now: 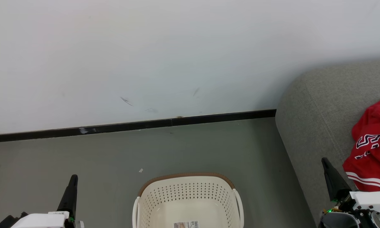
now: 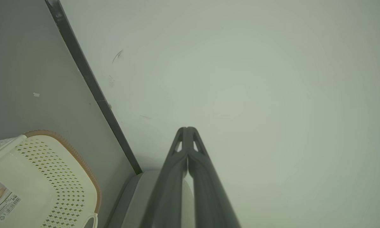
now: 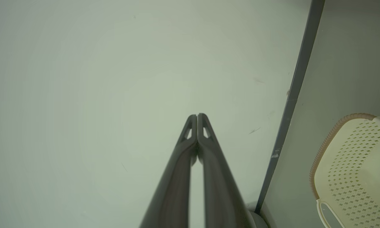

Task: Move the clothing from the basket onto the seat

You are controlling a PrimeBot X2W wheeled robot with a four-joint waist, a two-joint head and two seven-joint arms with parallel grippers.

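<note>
The red clothing [image 1: 372, 148], with white stripes and dark lettering, lies bunched on the grey seat [image 1: 313, 117] at the right edge of the head view. On the floor at bottom centre stands the cream basket [image 1: 185, 193] with its brown rim; the part of its inside that shows holds only a label. The basket [image 2: 41, 177] appears again at the lower left of the left wrist view, and the basket [image 3: 351, 167] at the right of the right wrist view. My left gripper [image 1: 73, 179] is shut, low on the left. My right gripper [image 1: 325, 161] is shut beside the seat's front. In the wrist views the left gripper [image 2: 187, 129] and right gripper [image 3: 197, 116] hold nothing.
A white wall [image 1: 177, 57] with a black skirting strip [image 1: 129, 126] runs behind the grey floor [image 1: 209, 148]. A small white scrap [image 1: 140, 170] lies on the floor left of the basket.
</note>
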